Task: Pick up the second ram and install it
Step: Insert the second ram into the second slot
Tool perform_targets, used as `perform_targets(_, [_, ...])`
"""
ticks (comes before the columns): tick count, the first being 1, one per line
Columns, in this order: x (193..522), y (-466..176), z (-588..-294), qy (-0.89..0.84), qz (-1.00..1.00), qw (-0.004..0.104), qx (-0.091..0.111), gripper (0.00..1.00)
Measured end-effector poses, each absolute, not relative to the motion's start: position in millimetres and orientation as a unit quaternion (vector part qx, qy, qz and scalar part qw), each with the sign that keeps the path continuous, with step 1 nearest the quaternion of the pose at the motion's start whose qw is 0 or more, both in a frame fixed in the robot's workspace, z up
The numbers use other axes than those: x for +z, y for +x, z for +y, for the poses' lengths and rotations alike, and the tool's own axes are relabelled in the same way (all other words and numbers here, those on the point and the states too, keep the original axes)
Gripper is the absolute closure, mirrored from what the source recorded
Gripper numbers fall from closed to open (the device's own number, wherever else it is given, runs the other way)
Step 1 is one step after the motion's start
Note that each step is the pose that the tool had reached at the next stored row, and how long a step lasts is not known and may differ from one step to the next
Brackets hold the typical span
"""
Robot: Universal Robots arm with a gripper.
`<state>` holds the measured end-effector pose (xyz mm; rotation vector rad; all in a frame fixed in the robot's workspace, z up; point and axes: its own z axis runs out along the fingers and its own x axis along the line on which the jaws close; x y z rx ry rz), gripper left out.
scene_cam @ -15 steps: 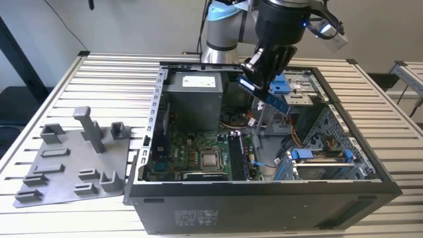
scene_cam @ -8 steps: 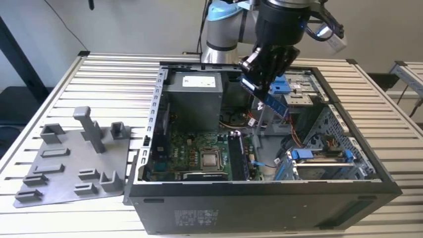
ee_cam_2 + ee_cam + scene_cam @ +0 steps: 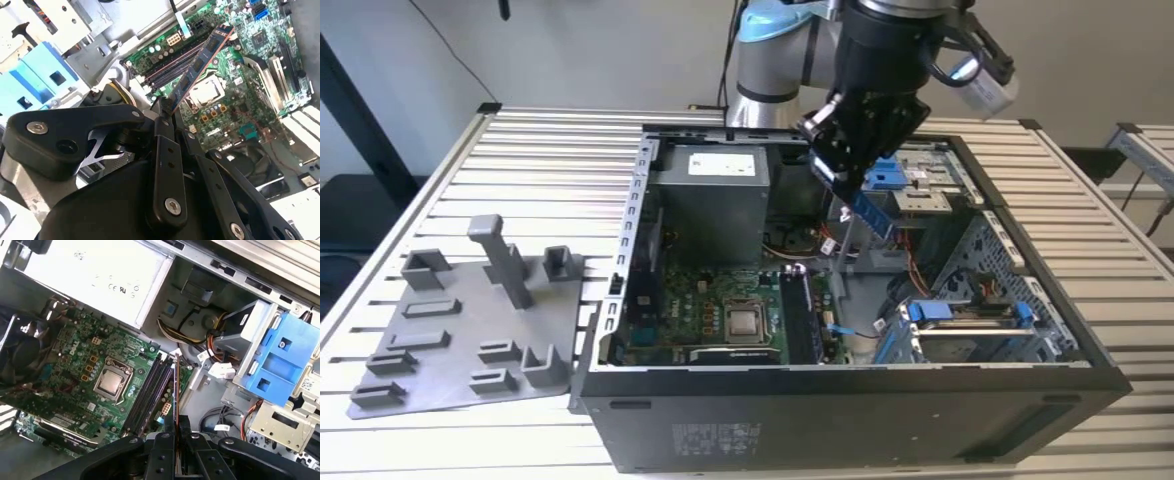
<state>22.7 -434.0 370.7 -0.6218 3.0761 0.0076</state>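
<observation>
Over motherboard (image 3: 75, 355), gripper (image 3: 176, 432) holds second ram (image 3: 202, 57) (print illegible).

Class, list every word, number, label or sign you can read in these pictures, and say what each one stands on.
No text reads clearly enough to quote.
White label on the power supply: print too small to read.
Sticker on the computer case: blurred.
Label on the second ram, clamped in the gripper: unreadable.
Markings on the motherboard: too small.
</observation>
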Motion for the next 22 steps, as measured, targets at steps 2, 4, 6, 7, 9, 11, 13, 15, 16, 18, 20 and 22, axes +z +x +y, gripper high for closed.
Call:
perform_targets(2, [370.5, 22.7, -434.0, -0.181, 0.984, 0.002, 0.002, 0.85])
perform_targets(4, [370.2, 22.7, -434.0, -0.164, 0.986, 0.002, 0.002, 0.85])
perform_targets(6, [370.0, 22.7, -434.0, -0.147, 0.989, 0.002, 0.002, 0.85])
perform_targets(7, [369.8, 22.7, -434.0, -0.138, 0.99, 0.002, 0.002, 0.85])
perform_targets(9, [369.6, 22.7, -434.0, -0.121, 0.993, 0.002, 0.002, 0.85])
perform_targets(11, [369.3, 22.7, -434.0, -0.104, 0.995, 0.002, 0.002, 0.85])
perform_targets(13, [369.0, 22.7, -434.0, -0.087, 0.996, 0.002, 0.002, 0.85])
perform_targets(15, [368.7, 22.7, -434.0, -0.07, 0.998, 0.002, 0.002, 0.85])
perform_targets(16, [368.5, 22.7, -434.0, -0.061, 0.998, 0.002, 0.002, 0.85])
perform_targets(18, [368.1, 22.7, -434.0, -0.043, 0.999, 0.002, 0.002, 0.85])
perform_targets(20, [367.8, 22.7, -434.0, -0.025, 1.0, 0.002, 0.002, 0.85])
perform_targets(22, [367.5, 22.7, -434.0, -0.009, 1.0, 0.002, 0.002, 0.85])
